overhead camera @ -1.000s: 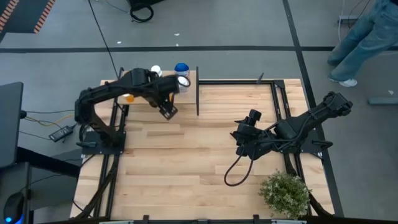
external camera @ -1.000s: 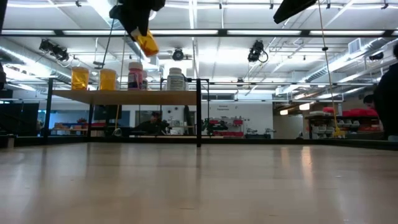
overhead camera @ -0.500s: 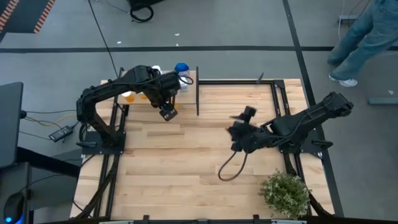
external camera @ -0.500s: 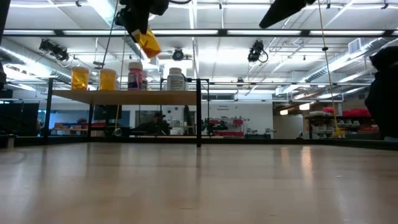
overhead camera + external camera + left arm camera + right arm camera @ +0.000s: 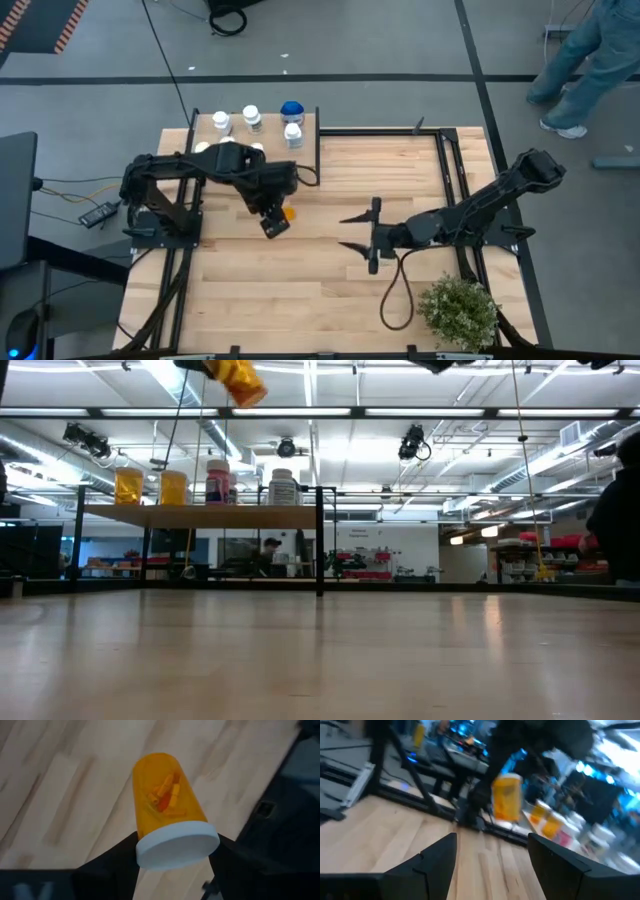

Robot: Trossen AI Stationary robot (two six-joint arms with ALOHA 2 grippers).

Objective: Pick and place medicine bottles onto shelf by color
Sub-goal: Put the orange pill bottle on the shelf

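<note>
A: As the high view looks down, where is the left gripper?

B: Over the table, in front of the shelf, clamped on an orange bottle. White-capped bottles and a blue-topped one stand on the shelf. The right gripper hangs over the table's middle, fingers spread wide, empty. A potted plant sits at the near right corner; a person is on the floor beyond.

A: And the low view?

B: The orange bottle hangs tilted at the top edge, well above the shelf, where two orange bottles, a pinkish one and a white one stand.

A: Left wrist view?

B: The fingers grip the orange bottle at its white cap, above bare planks.

A: Right wrist view?

B: Its own fingers stand wide apart; beyond, the other arm holds the orange bottle, with the shelf bottles behind.
</note>
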